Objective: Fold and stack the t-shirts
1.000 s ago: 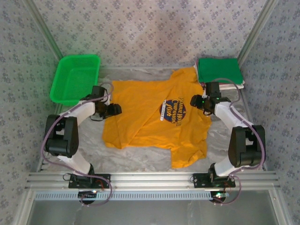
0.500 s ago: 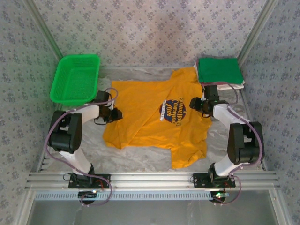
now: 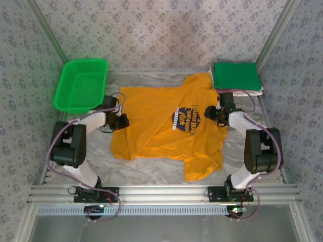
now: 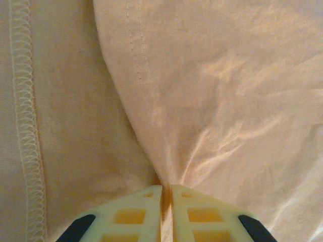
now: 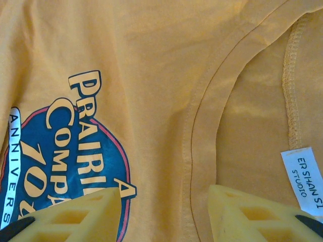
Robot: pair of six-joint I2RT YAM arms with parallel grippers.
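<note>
Centre: spread t-shirt [image 3: 161, 131] on the table [image 3: 151, 174]
Far left: basket [image 3: 83, 61], apart from the shirt
Far right: folded t-shirts [image 3: 236, 75] stacked, just beyond the shirt's far-right corner

Top cam overhead from behind; wrist cams close on tee [image 3: 166, 131].

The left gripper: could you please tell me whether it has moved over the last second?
Yes, slightly: the left gripper, pinching the orange-yellow t-shirt, has drifted toward the near edge, away from the green basket.
</note>
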